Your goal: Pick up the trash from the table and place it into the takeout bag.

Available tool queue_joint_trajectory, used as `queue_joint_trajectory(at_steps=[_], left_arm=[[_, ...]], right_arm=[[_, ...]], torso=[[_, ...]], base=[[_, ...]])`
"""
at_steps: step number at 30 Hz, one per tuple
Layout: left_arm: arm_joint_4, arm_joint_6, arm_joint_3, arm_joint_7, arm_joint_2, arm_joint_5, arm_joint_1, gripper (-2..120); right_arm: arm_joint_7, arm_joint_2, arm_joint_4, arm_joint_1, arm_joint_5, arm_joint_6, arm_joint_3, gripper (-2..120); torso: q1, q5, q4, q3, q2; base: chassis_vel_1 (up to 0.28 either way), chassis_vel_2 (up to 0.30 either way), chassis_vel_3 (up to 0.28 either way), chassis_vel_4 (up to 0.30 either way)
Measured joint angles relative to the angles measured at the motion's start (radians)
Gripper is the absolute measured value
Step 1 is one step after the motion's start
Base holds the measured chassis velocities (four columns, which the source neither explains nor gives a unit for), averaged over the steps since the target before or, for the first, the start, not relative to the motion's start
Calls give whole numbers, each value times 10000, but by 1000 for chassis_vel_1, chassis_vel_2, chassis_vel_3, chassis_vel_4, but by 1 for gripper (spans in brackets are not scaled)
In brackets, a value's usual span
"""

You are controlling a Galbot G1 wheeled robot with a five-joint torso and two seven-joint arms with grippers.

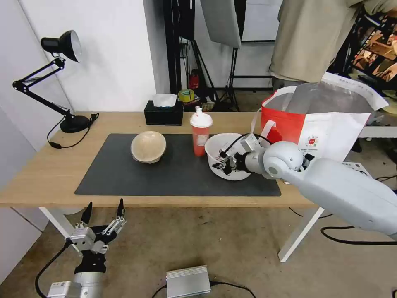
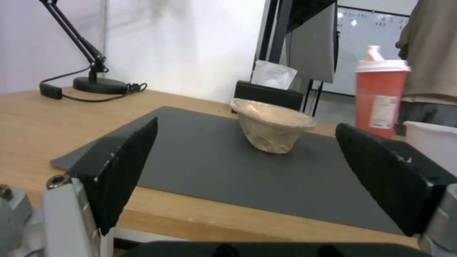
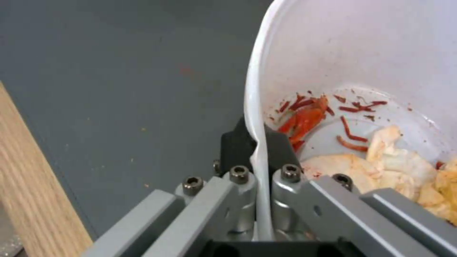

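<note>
In front of the table's (image 1: 49,178) front edge, on the left, the left tool (image 1: 103,213) is held level, a little higher than the table top, with its fingers spread wide, holding nothing. On the dark grey mat (image 1: 173,176) the tan paper bowl (image 1: 148,146) sits upright, then the red cup (image 1: 200,133) with its white lid, then the white bowl (image 1: 225,159) with food scraps. The right tool (image 1: 223,162) is clamped on that bowl's near rim, one finger inside and one outside. At the table's right end stands the red-and-white takeout bag (image 1: 326,126), mouth open.
</note>
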Motion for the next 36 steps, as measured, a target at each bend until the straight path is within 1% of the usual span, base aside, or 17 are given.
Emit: queue_joint_trajectory(at_steps=[11, 15, 16, 20, 31, 35, 36], left_arm=[[-320, 1, 3, 9, -102, 109, 160, 100], [-396, -23, 0, 13, -160, 182, 279, 100], [-396, -23, 0, 13, -160, 182, 279, 100], [-474, -90, -5, 14, -162, 191, 367, 100], [-556, -376, 64, 14, -161, 247, 646, 100], [-604, -437, 68, 18, -159, 259, 681, 100], [-604, -437, 68, 18, -159, 259, 681, 100]], right_arm=[[30, -114, 349, -371, -99, 0, 279, 0], [26, -368, 990, -602, -247, 0, 490, 0], [26, -368, 990, -602, -247, 0, 490, 0], [19, -685, 1809, -767, -425, 0, 706, 0], [-6, -1328, 2872, -970, -607, -1, 1047, 0], [-23, -1770, 3363, -1142, -612, -1, 1376, 0], [-23, -1770, 3363, -1142, -612, -1, 1376, 0]], torso=[[0, 1, 0, 0, -1], [0, 1, 0, 0, 0], [0, 1, 0, 0, 0], [0, 1, 0, 0, 0], [0, 1, 0, 0, 0], [0, 2, 0, 0, 0], [0, 2, 0, 0, 0]], base=[[0, 0, 0, 0], [0, 0, 0, 0], [0, 0, 0, 0], [0, 0, 0, 0], [0, 0, 0, 0], [0, 0, 0, 0], [0, 0, 0, 0]])
